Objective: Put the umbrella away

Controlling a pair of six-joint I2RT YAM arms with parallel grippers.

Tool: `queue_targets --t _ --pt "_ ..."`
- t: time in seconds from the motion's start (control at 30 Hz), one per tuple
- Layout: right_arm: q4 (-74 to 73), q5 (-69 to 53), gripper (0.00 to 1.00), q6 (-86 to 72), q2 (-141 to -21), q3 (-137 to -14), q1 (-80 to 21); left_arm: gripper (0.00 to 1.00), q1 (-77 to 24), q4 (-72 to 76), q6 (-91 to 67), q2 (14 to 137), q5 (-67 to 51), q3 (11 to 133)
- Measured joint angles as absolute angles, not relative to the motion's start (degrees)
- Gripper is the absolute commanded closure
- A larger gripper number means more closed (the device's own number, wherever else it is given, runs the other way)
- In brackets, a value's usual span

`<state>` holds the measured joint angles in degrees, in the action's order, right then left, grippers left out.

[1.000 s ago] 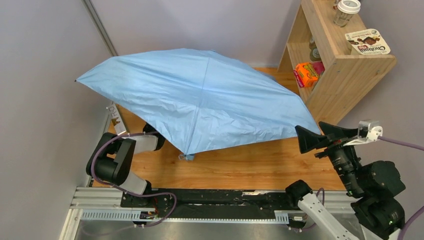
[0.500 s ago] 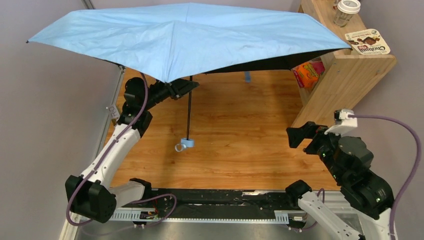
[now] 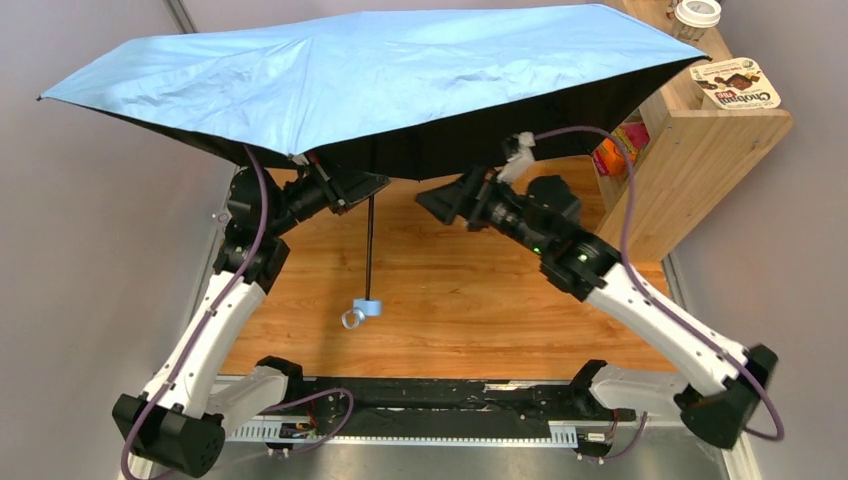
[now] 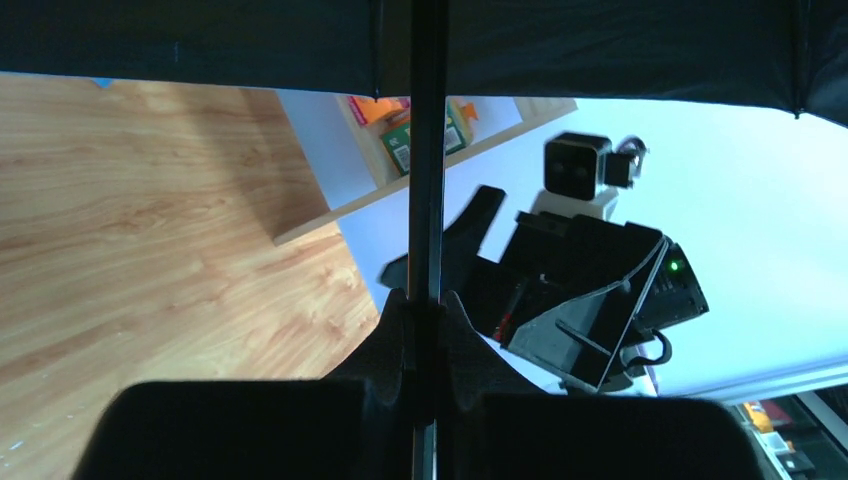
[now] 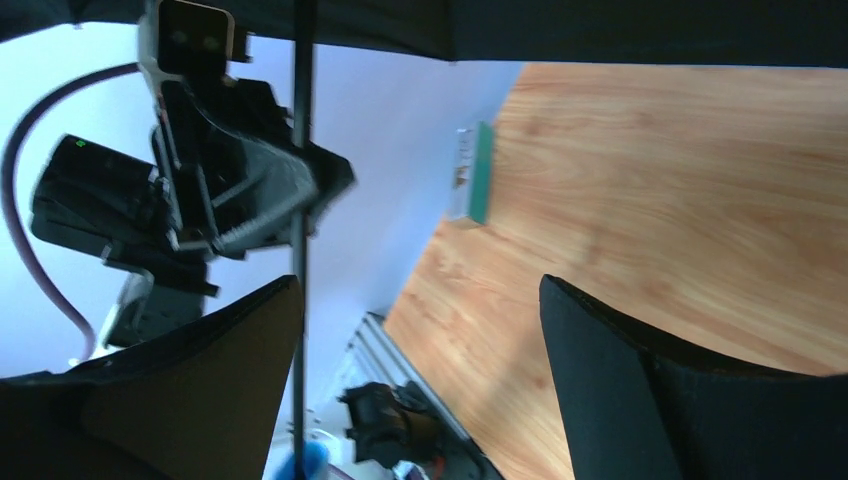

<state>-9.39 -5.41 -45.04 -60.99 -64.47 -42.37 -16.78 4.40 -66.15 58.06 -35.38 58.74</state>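
Note:
The umbrella (image 3: pixel 380 70) is open, its sky-blue canopy spread high over the wooden table, dark underside showing. Its thin dark shaft (image 3: pixel 370 245) hangs down to a small light blue handle and strap (image 3: pixel 362 310). My left gripper (image 3: pixel 372 185) is shut on the shaft just under the canopy; in the left wrist view the shaft (image 4: pixel 427 150) runs up between the closed fingers (image 4: pixel 395 330). My right gripper (image 3: pixel 432 203) is open and empty under the canopy, to the right of the shaft. In the right wrist view the shaft (image 5: pixel 299 200) stands by its left finger (image 5: pixel 200 370).
A wooden shelf unit (image 3: pixel 700 150) stands at the right, with a snack box (image 3: pixel 738 85) and a jar (image 3: pixel 692 20) on top and packets inside. The canopy's right edge reaches the shelf. Grey walls close in at left and back. A rail (image 3: pixel 400 415) runs along the near edge.
My right arm has swung from the right side inward under the canopy, toward the shaft. The left gripper keeps holding the shaft, and the canopy has tilted and shifted slightly.

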Motion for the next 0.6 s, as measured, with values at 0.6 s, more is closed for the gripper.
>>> queue_targets --t 0.6 --pt "15.2 -2.31 0.5 -59.61 -84.75 -82.74 -45.67 1.0 -16.8 19.7 -77.82 52.66 -41.74 48.53"
